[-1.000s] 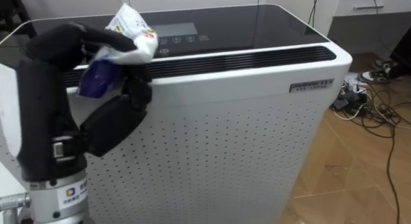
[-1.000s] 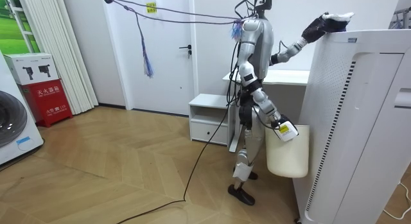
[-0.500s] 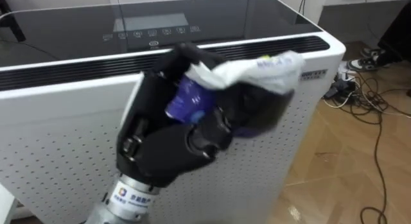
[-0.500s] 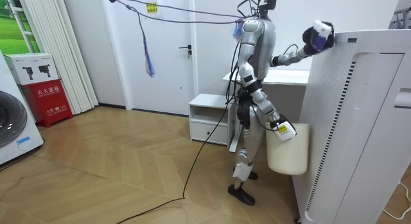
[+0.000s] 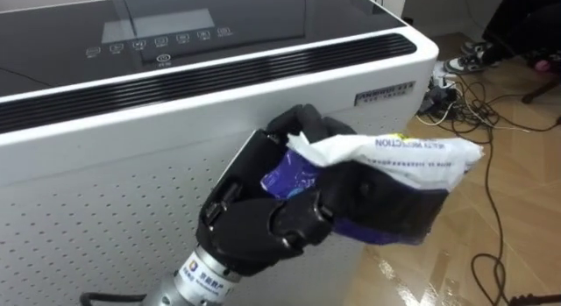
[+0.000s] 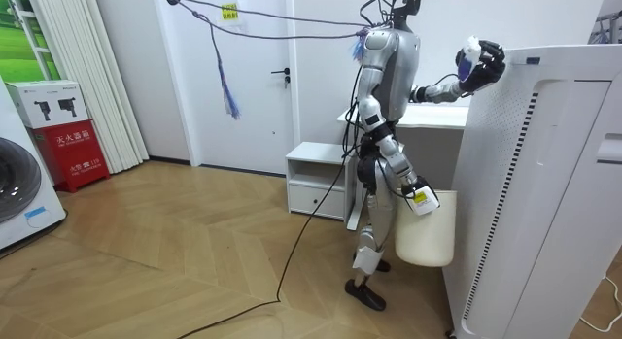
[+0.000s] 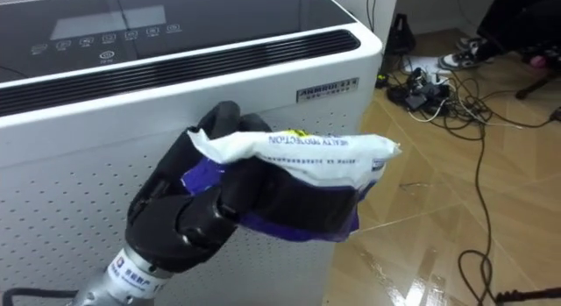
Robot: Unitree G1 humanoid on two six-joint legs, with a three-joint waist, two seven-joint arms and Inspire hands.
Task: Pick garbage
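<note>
My left hand [image 5: 263, 223] is shut on a crumpled white and purple wrapper [image 5: 394, 161], held in the air in front of the perforated side of a tall white appliance [image 5: 105, 166]. The wrapper [image 7: 316, 153] sticks out to the right of the curled fingers. In the room view the left hand [image 6: 483, 62] is raised at chest height beside the appliance's top edge [image 6: 544, 57]. My right hand [image 6: 412, 191] hangs low at my side and carries a white bin [image 6: 425, 232] off the floor by its rim.
The appliance has a dark glass top [image 5: 202, 25] with a control panel. Cables [image 5: 473, 87] and shoes lie on the wooden floor to the right. A low white cabinet [image 6: 316, 179] stands behind me, next to a door.
My left hand has taken the wrapper off the appliance's top and brought it down and rightward in front of its side. The bin has swung slightly towards the room view's left.
</note>
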